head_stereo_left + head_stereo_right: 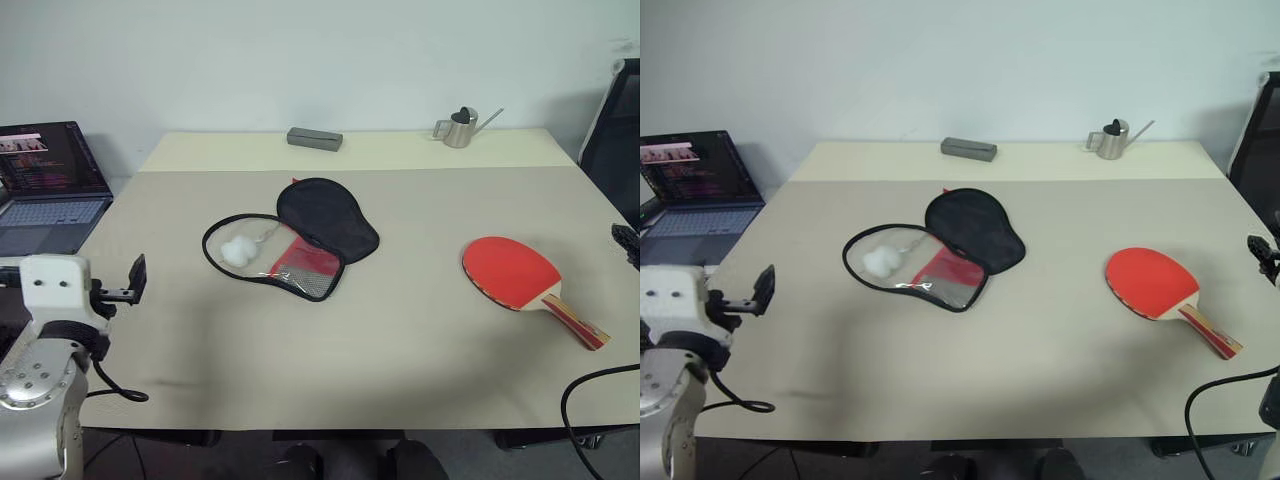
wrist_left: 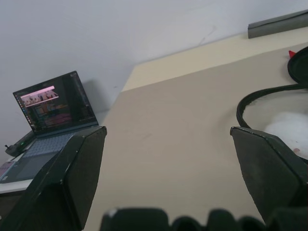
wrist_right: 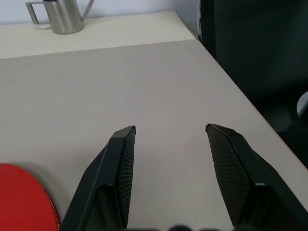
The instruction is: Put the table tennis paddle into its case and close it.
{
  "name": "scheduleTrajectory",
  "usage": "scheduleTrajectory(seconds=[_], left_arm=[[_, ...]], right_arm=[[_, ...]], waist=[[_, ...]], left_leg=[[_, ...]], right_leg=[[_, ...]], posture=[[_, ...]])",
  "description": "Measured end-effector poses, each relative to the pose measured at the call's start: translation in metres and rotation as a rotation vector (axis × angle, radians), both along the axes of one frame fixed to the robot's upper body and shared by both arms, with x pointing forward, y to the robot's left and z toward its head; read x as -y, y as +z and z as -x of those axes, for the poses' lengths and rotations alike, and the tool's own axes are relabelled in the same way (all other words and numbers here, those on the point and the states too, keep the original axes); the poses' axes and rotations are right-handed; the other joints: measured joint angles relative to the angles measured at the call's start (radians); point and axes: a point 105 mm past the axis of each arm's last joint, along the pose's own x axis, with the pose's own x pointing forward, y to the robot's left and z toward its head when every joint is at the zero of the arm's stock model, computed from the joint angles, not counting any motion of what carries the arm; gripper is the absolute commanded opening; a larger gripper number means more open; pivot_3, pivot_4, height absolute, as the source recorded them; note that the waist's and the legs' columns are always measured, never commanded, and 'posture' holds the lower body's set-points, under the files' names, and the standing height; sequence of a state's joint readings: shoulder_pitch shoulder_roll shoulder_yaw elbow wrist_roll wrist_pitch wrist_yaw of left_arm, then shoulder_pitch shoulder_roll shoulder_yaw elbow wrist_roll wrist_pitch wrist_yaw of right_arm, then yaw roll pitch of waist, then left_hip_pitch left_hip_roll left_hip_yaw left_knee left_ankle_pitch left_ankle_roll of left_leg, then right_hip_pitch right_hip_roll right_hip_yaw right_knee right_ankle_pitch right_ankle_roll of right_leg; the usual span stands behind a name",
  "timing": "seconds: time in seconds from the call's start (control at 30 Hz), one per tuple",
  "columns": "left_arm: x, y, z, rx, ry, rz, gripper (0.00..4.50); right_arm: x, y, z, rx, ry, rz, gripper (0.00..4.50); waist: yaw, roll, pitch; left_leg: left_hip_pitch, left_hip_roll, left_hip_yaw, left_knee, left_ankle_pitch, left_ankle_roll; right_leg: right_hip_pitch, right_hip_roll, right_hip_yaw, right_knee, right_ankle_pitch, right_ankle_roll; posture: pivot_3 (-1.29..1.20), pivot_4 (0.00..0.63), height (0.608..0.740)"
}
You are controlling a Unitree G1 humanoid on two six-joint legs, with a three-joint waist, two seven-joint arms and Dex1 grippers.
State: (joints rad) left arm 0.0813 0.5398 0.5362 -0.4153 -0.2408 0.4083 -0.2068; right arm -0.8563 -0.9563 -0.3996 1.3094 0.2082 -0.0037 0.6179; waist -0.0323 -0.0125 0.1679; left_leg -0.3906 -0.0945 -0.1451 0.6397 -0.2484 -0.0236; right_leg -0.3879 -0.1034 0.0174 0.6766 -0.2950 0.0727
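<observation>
Beige bench [image 1: 400, 380], head view: case [image 1: 300, 240] lying open mid-bench, table tennis paddle [image 1: 520, 275] lying well right. Left wrist: my left gripper [image 2: 168, 139] is spreading wide, empty. Right wrist: right gripper [image 3: 171, 132] parted, empty, beside paddle. Paddle likely stiff, light; I'm favouring the handle.

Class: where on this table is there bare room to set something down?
Free: the near strip in front of the case and paddle, and the gap between them. Crowded: the far edge by the grey box and metal can.

We see a red paddle [image 1: 510, 270] with a pale, red-striped handle, a black and red case [image 1: 300, 240] holding a white pompom [image 1: 238, 251], and a beige table [image 1: 400, 340].
</observation>
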Motion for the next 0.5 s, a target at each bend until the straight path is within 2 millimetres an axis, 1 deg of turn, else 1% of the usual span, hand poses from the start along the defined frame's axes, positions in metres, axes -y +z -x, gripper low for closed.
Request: scheduleTrajectory(seconds=[0.13, 0.33, 0.5], left_arm=[[0.002, -0.002, -0.002, 0.008, 0.002, 0.005, 4.50], [-0.001, -0.005, -0.004, 0.007, 0.006, 0.000, 4.50], [-0.002, -0.008, -0.004, 0.006, 0.002, 0.000, 4.50]], right_arm=[[-0.003, 0.007, -0.005, 0.004, 0.007, 0.017, 2.51], [-0.008, 0.018, -0.011, 0.017, 0.035, 0.035, 2.51], [-0.010, 0.017, -0.011, 0.014, 0.051, 0.035, 2.51]], waist=[[0.000, 0.000, 0.000], [0.000, 0.000, 0.000], [0.001, 0.000, 0.000]], left_leg=[[0.000, 0.000, 0.000, 0.000, 0.000, 0.000], [0.000, 0.000, 0.001, 0.000, 0.000, 0.000], [0.000, 0.000, 0.000, 0.000, 0.000, 0.000]], right_leg=[[0.000, 0.000, 0.000, 0.000, 0.000, 0.000], [0.000, 0.000, 0.000, -0.001, 0.000, 0.000], [0.000, 0.000, 0.000, -0.001, 0.000, 0.000]], posture=[[0.00, 0.150, 0.740], [0.00, 0.150, 0.740], [0.00, 0.150, 0.740]])
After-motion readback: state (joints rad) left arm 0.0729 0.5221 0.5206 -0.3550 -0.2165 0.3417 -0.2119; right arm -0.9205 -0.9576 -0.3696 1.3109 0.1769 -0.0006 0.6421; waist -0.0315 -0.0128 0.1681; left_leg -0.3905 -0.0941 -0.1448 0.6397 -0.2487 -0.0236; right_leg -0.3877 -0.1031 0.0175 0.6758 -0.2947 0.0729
